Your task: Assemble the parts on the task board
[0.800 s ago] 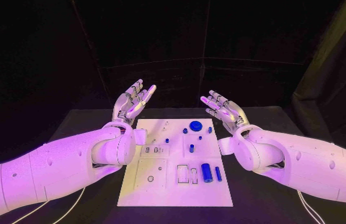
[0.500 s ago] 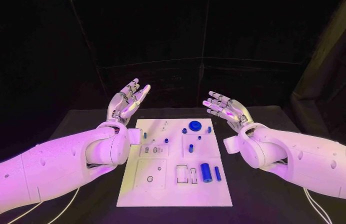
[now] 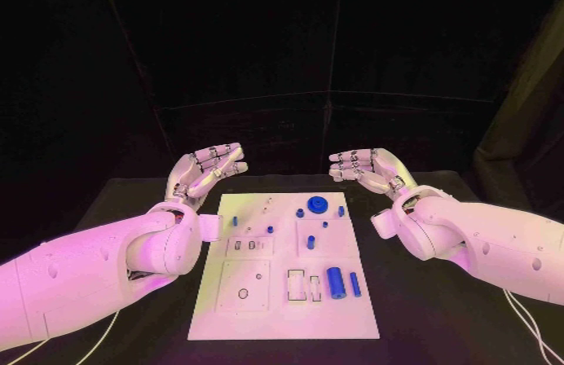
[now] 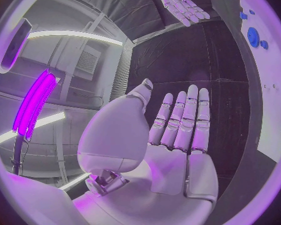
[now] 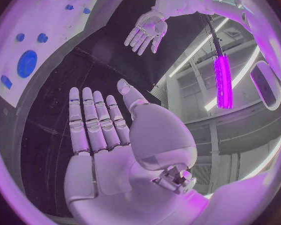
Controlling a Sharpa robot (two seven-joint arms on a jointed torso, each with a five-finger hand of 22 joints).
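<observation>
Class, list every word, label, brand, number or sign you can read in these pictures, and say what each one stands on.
None can be read.
The task board bears only outlines and small dark marks, too small to tell as letters.
The blue parts, the left hand and the right hand show no print.

A black table (image 3: 141, 198) stands before black curtains (image 3: 282, 63). Long ceiling light strips (image 4: 75, 34) and one glowing purple tube (image 5: 222, 81) hang overhead.

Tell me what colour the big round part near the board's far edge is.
Blue; the round part shows best in the head view, standing on the white task board.
</observation>
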